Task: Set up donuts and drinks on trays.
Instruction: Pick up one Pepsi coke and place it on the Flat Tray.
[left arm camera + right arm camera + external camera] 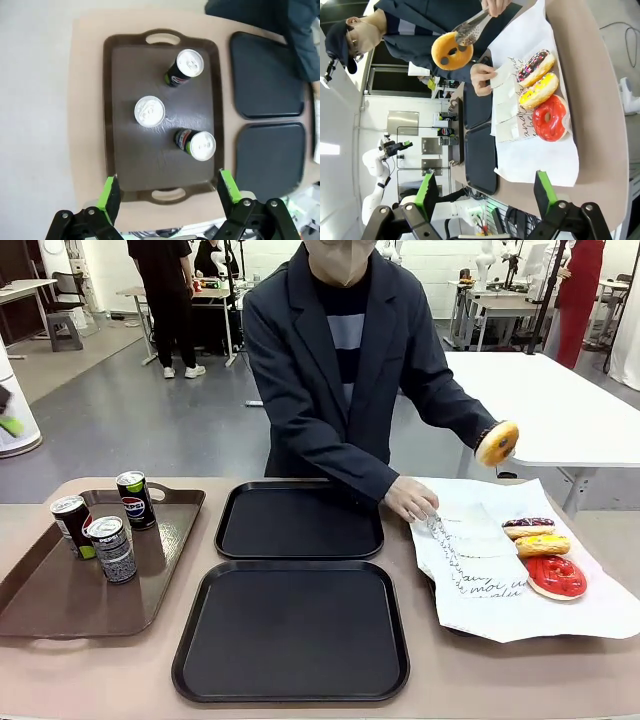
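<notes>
Two black trays lie mid-table, a far one (299,520) and a near one (291,628), both bare. Three soda cans (135,500) (72,525) (111,548) stand on a brown handled tray (50,600). My left gripper (169,192) hangs open high above those cans (149,111). A chocolate donut (528,527), a yellow donut (542,545) and a red donut (556,576) lie on white paper at the right. The person lifts a golden donut (497,443) with tongs (472,27); their other hand (410,500) rests on paper sleeves. My right gripper (486,190) is open, facing the iced donuts (539,91).
The white paper sheet (560,625) lies on the table's right side and partly covers something dark beneath it. A second white table (560,410) stands behind the person. Beside the brown tray (125,165) in the left wrist view are the black trays (270,155).
</notes>
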Controlling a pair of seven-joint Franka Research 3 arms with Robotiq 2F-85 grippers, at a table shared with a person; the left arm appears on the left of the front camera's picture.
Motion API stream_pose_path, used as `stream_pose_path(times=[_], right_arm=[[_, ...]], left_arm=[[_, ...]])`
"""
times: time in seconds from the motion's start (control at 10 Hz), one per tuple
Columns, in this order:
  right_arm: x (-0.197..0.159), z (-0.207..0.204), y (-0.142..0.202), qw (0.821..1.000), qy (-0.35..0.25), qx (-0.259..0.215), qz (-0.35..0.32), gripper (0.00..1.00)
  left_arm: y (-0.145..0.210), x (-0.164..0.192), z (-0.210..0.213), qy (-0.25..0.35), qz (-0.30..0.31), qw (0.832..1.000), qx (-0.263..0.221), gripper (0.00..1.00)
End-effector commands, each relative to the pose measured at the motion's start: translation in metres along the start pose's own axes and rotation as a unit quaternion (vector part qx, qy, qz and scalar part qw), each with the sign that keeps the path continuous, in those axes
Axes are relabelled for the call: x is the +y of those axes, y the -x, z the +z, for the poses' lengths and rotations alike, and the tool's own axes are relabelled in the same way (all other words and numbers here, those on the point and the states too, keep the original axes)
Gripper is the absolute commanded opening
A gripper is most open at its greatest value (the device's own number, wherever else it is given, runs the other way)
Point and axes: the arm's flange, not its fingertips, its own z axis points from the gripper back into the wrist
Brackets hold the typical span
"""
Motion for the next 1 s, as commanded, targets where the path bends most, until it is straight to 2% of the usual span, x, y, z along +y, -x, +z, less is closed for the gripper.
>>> stream_pose_path(times=[0.0, 0.4, 0.7, 0.9], right_arm=[[-0.002, 0.003, 0.001, 1.000, -0.002, 0.005, -0.002, 1.00], [-0.002, 0.003, 0.001, 1.000, -0.002, 0.005, -0.002, 1.00], [-0.002, 0.003, 0.001, 1.000, -0.002, 0.005, -0.002, 1.00], [-0.002, 0.003, 0.001, 1.000, -0.002, 0.005, -0.002, 1.00]], left_arm=[[-0.010, -0.023, -0.030, -0.069, 0.011, 0.997, 0.014, 1.00], [-0.010, -0.074, -0.089, -0.091, 0.004, 0.995, 0.047, 1.00], [0.016, -0.106, -0.121, -0.080, -0.022, 0.993, 0.081, 1.00], [0.024, -0.109, -0.129, -0.091, -0.032, 0.993, 0.067, 1.00]])
